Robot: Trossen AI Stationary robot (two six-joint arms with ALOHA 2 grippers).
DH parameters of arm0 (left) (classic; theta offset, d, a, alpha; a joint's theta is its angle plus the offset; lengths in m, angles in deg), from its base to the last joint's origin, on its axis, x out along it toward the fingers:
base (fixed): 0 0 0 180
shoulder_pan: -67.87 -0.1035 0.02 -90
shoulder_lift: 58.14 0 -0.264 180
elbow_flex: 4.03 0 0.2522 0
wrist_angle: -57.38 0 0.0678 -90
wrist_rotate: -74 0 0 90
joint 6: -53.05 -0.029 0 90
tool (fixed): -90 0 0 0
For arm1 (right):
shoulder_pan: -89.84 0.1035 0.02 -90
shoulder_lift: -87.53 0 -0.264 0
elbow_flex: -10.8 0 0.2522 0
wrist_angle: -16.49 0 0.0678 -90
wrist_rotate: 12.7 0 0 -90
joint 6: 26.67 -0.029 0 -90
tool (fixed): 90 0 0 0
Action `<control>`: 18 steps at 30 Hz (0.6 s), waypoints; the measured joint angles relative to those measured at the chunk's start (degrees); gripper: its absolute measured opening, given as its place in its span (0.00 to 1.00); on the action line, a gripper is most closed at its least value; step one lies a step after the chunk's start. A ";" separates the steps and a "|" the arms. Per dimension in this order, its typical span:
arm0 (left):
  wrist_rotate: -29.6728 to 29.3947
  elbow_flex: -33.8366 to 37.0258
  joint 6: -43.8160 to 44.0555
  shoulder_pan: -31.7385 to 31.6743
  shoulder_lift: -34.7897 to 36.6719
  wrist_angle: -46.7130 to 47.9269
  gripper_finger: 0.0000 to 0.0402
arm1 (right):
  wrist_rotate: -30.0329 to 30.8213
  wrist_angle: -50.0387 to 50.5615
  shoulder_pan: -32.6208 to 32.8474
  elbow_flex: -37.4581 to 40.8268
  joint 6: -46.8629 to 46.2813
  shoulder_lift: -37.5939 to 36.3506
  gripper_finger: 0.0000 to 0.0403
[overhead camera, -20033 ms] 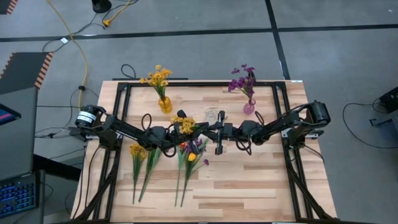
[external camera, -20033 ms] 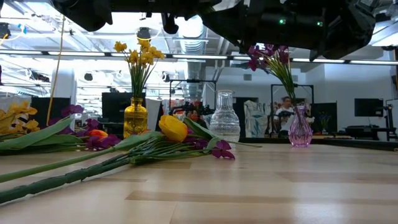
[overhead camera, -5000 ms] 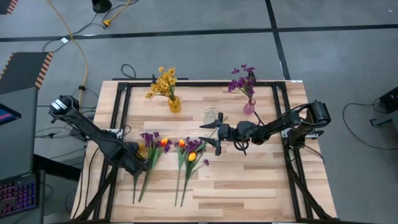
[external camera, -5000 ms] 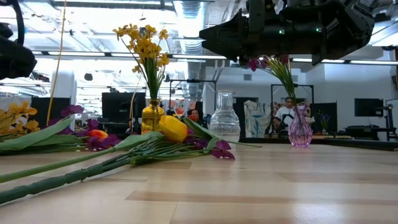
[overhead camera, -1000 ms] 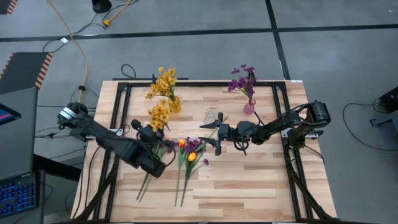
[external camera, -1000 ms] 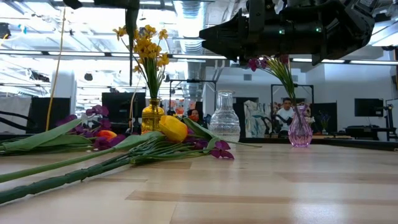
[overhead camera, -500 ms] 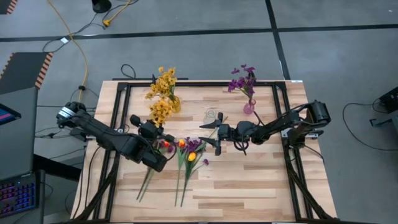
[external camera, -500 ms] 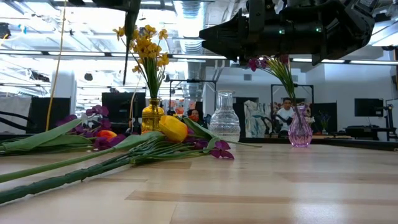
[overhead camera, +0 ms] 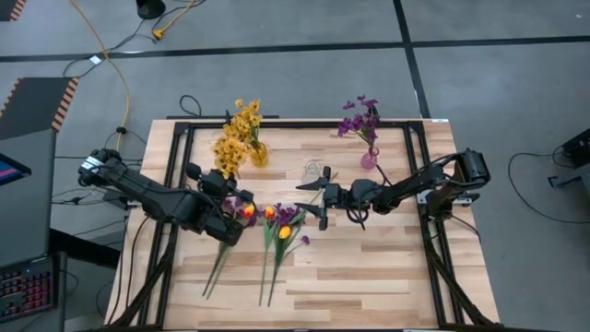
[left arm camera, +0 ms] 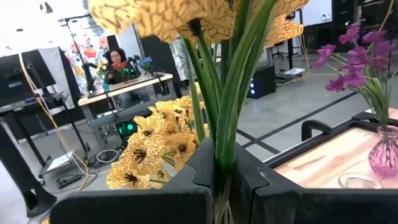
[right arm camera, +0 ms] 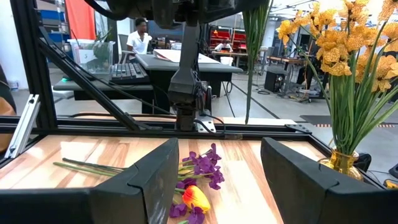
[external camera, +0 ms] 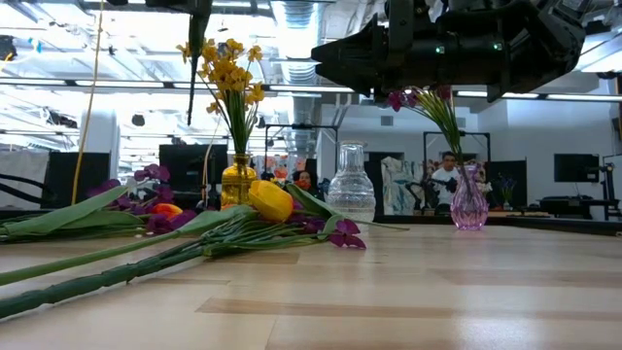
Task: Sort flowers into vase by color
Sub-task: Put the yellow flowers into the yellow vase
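My left gripper (overhead camera: 214, 183) is shut on a yellow flower (overhead camera: 228, 152) and holds it up beside the yellow vase (overhead camera: 259, 155), which has yellow flowers (overhead camera: 241, 120) standing in it. A clear vase (overhead camera: 315, 170) stands at mid-table. The pink vase (overhead camera: 369, 159) holds purple flowers (overhead camera: 359, 115). Purple and orange flowers (overhead camera: 241, 208) and a second bunch (overhead camera: 284, 221) lie flat on the table, stems toward the near edge. My right gripper (overhead camera: 312, 201) stands open above the table near the clear vase, with nothing between its fingers. My left gripper pinches the yellow flower's green stems (left arm camera: 222, 158) between its two fingers, a little below the blooms. The fingers are level and lie across the stems. The flower is lifted clear and upright, blooms (left arm camera: 186, 15) above the fingers and the lower stem (external camera: 199, 39) hanging below.
A black frame rail (overhead camera: 277, 124) runs round the table's sides. Bare wood (overhead camera: 369, 267) lies toward the near right. Beyond the table, desks and a seated person (external camera: 447, 175) show in the room.
My left gripper has carried the yellow flower toward the table's far edge and a little up, closer to the yellow vase, still shut on the stem. The flower has stayed upright. The right arm has kept still.
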 joint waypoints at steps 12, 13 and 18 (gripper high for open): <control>6.04 -0.02 -11.36 -1.44 -2.69 -16.71 0.00 | 0.01 0.23 -1.22 0.00 0.02 0.00 0.63; 6.62 -0.02 -12.88 -1.72 -2.82 -18.08 0.00 | 0.02 0.34 -1.48 0.00 0.02 0.00 0.63; 12.21 -0.02 -22.51 -4.07 -4.48 -28.21 0.00 | 0.01 1.18 -1.97 0.00 0.01 0.00 0.63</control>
